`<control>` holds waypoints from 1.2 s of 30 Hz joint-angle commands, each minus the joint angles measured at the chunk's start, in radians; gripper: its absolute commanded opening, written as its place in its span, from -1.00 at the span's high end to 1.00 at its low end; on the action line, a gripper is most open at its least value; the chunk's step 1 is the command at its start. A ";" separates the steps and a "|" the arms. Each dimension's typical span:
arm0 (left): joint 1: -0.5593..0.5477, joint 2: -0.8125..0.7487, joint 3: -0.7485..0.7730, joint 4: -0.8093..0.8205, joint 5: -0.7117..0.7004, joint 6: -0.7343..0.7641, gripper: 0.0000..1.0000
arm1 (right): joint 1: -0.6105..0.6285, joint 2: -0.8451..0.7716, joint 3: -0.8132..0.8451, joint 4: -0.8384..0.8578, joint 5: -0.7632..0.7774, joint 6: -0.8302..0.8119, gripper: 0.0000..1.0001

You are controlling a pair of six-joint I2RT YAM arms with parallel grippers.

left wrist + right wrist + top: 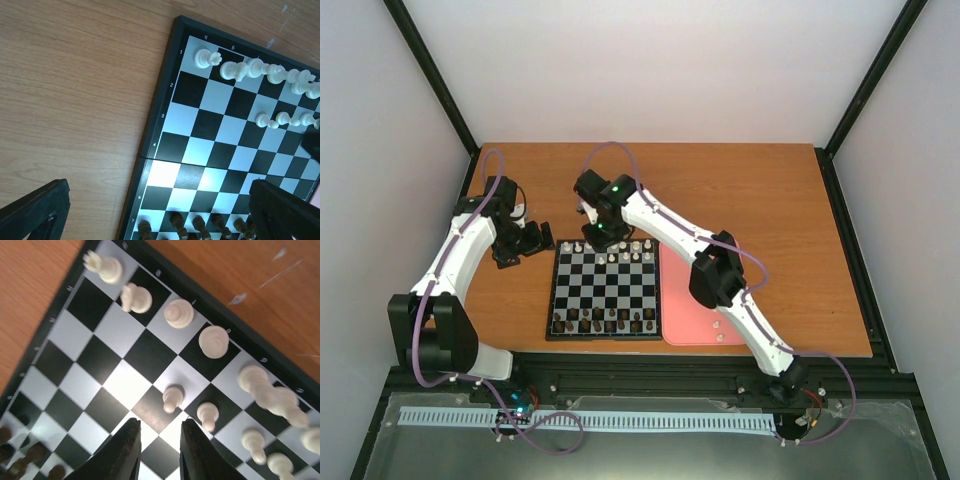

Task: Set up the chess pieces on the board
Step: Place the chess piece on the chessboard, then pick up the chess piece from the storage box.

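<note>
The chess pieces are standing along the far edge of the board: a back rank of larger figures with a shorter line of pawns just in front of it. The board is lying on the table between the two arms, and the dark pieces are lining its near edge.

The right wrist view is giving the closest look. It is showing the corner rook and its neighbours, each upright on its own square, and two pawns just beyond the fingertips. The right gripper is hovering over the squares there, its jaws standing a little apart. Checks are showing through the gap, and nothing is sitting between the jaws.

The top view is hiding that gap under the arm. It is showing the pink tray just beside the board's right edge, with a few small pale pieces lying near its front.

The left gripper is hanging wide open, its dark fingers framing the board's left half. From above it is sitting off the board's far left corner, over bare wood. Its wrist view is also catching the white rows from the side.
</note>
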 commanded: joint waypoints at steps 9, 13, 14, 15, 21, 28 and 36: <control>-0.001 -0.029 0.037 -0.012 -0.012 0.025 -0.99 | -0.032 -0.372 -0.321 0.039 0.159 0.042 0.50; -0.004 -0.076 0.039 -0.021 0.009 0.037 -0.99 | -0.117 -0.554 -0.618 0.065 0.198 0.087 0.42; -0.007 -0.084 0.035 -0.025 0.014 0.035 -0.99 | -0.136 -0.595 -0.693 0.065 0.209 0.095 0.42; -0.012 -0.090 0.030 -0.027 0.016 0.034 -0.99 | -0.150 -0.634 -0.768 0.067 0.224 0.106 0.37; -0.024 -0.079 -0.019 -0.019 0.018 0.035 -0.99 | -0.202 -0.868 -1.175 0.131 0.207 0.199 0.14; -0.048 -0.054 0.007 -0.018 0.025 0.041 -0.99 | -0.298 -0.984 -1.439 0.205 0.127 0.240 0.09; -0.123 -0.040 0.006 -0.030 -0.005 0.033 -0.99 | -0.334 -0.939 -1.506 0.280 0.102 0.186 0.16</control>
